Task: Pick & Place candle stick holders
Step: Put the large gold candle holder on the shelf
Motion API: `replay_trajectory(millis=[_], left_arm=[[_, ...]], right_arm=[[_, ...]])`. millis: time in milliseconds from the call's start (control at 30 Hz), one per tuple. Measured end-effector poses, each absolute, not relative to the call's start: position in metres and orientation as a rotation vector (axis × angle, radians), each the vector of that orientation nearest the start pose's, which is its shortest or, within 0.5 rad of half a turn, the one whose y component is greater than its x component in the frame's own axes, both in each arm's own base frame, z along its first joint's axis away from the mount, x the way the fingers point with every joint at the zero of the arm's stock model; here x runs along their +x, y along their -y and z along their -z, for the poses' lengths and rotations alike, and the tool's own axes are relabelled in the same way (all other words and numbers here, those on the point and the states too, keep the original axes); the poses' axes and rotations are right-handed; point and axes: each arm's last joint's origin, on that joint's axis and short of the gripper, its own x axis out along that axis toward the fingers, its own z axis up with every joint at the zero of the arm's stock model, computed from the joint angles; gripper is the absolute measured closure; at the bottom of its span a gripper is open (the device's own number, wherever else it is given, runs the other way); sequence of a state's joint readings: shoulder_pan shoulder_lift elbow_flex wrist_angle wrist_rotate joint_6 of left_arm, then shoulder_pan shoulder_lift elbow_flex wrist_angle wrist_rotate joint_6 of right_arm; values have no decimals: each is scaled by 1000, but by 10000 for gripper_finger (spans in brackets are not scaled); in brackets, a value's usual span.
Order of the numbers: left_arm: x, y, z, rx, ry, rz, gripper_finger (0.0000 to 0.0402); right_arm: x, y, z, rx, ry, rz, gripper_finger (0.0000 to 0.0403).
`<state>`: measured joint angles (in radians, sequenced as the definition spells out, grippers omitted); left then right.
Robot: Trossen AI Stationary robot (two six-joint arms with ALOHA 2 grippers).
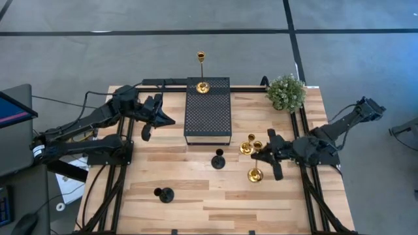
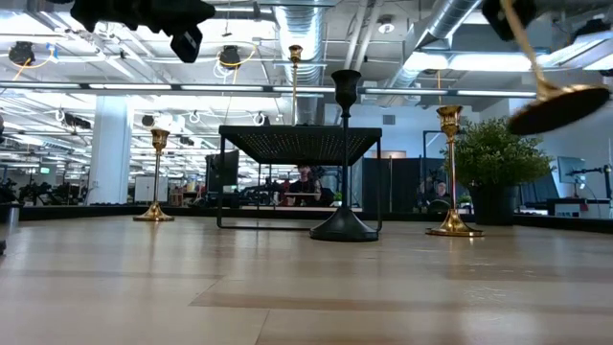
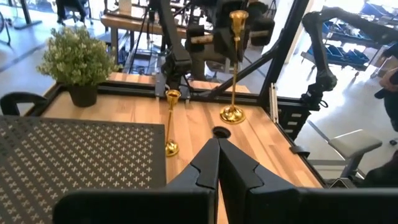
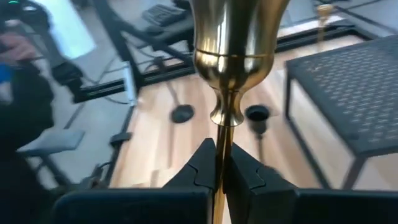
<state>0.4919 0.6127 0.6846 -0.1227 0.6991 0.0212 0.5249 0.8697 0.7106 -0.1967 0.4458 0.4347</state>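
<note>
One gold candle stick holder (image 4: 231, 74) is clamped by its stem in your right hand (image 1: 266, 156), lifted off the desk (image 1: 183, 196) at four o'clock; next, carry it toward the black platform (image 1: 209, 114). Your left hand (image 1: 151, 117), fingers together, waits at nine o'clock.

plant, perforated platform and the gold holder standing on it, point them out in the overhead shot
plant (image 1: 286, 92), high view, middle of the foliage
perforated platform (image 1: 209, 116), high view, bare mesh top
gold holder on platform (image 1: 202, 87), high view, its round base

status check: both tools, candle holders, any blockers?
Right tool shut on a gold candle holder, lifted off the table. Left tool shut, empty, beside the black platform. One gold holder stands on the platform. Nothing in the way.
</note>
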Motion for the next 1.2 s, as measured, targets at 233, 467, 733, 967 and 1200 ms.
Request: replay_trajectory(millis=[233,467,733,967,1200], left_arm=[[127,-47,-328,-4,-42,208,396],[127,-47,-327,-6,-48,208,396],[127,-47,-327,-8,-50,209,396],[127,-47,-327,-15,-53,208,396],[128,-47,-327,-16,-53,208,396]], right_arm=[[195,-69,-328,139,-258,27,401],[223,-41,-346,5,-243,79,401],[252,8,-357,-28,-214,0,402],[254,60,-363,-1,-129,-26,402],[266,104,-350,7,-99,3,402]])
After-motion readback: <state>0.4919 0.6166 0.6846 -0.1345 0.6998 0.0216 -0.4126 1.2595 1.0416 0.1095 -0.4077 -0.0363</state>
